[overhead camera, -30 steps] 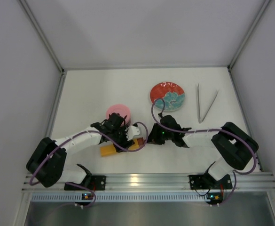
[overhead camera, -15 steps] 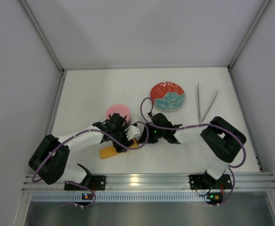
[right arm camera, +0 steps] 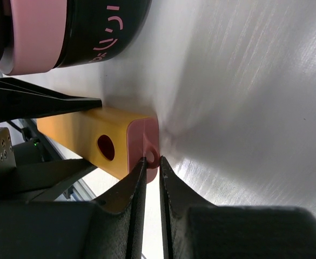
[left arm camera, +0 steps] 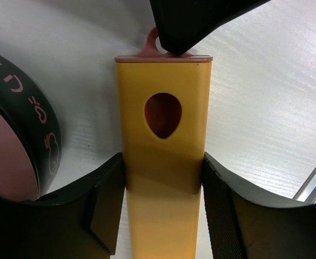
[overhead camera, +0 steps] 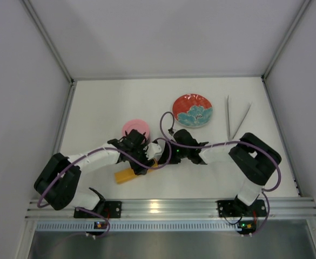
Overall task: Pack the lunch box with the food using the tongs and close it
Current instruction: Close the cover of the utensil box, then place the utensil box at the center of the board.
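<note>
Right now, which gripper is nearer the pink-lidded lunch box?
Left. The left gripper holds the yellow case beside the lunch box; the right gripper pinches its pink tab, farther off.

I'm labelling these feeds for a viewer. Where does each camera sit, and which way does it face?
Top external: above and behind the bases, facing down at the table; the left arm and right arm show whole.
Left wrist: on the left arm, facing down its left gripper, clamped on the yellow case; both fingers show.
Right wrist: on the right arm, facing along its right gripper, pinching the case's pink tab; both fingers show.
Shared: both wrist views show the case and the lunch box.
</note>
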Motion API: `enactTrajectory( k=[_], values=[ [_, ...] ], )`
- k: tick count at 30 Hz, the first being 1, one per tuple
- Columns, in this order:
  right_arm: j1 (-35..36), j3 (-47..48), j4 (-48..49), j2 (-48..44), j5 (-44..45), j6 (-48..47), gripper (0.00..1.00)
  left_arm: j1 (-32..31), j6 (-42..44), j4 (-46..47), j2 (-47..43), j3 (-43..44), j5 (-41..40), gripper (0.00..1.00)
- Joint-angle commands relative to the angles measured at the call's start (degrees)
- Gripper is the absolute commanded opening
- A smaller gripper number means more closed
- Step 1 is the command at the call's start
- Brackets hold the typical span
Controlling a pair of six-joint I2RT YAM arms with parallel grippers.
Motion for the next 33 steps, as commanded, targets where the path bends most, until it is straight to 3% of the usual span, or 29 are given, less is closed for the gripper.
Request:
enactTrajectory(
  k=[1, 10, 17, 27, 33],
  values=[
    [4.66, 2.32, 5.61, 1.78, -11.3, -0.36, 0.1, -1.18, -3.26, 16.24, 0.63, 5.6, 5.89, 0.0],
    [6.33, 4.08, 1.56, 2.05, -11.65, -3.79, 0.1, -1.18, -3.18, 16.07, 0.81, 6.66, 4.66, 0.0],
    [5.36, 0.04, -1.68, -6.63, -4.98, -4.4, 0.17, -1.18, -0.64, 6.16, -3.57, 4.3, 5.01, 0.0],
    [1.58, 3.28, -21.36, -22.29, 3.37, -11.26, 0.27, -1.09, -1.33, -3.53, -9.3, 3.41, 3.16, 0.0],
    [-1.4, 5.66, -32.27, -30.37, 7.77, -14.95, 0.27, -1.09, -3.88, -12.66, -9.56, 10.69, 3.87, 0.0]
  ],
)
